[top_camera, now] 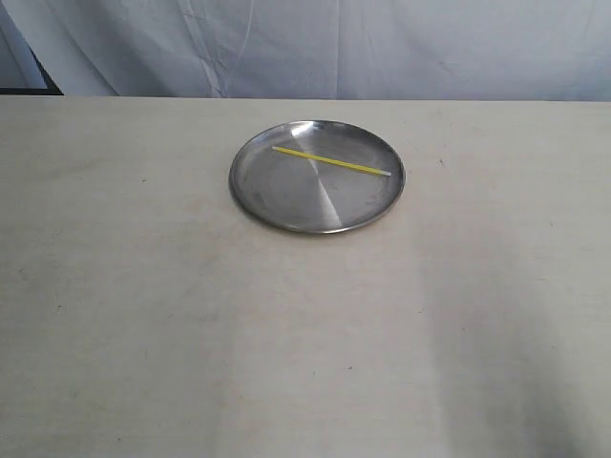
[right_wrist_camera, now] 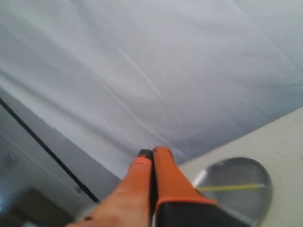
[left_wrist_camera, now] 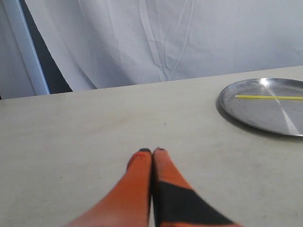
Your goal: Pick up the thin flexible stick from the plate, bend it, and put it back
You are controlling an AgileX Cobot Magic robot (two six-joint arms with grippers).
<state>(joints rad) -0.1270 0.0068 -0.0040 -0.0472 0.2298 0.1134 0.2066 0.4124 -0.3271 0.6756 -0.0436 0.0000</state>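
Note:
A round steel plate (top_camera: 286, 205) sits on the table a little behind its middle. The thin yellow-green stick (top_camera: 331, 161) lies straight across the plate's far half. Neither arm shows in the exterior view. In the left wrist view my left gripper (left_wrist_camera: 152, 151) is shut and empty, well above bare table, with the plate (left_wrist_camera: 255, 116) and stick (left_wrist_camera: 268, 97) well off to one side. In the right wrist view my right gripper (right_wrist_camera: 152, 151) is shut and empty, pointing toward the backdrop, and the plate (right_wrist_camera: 246, 198) with the stick (right_wrist_camera: 230, 187) lies off to the right of its fingers.
The table (top_camera: 143, 315) is a pale beige surface. A white cloth backdrop (top_camera: 382, 48) hangs behind its far edge. A dark gap and a pale post (left_wrist_camera: 26, 47) stand at the backdrop's left end.

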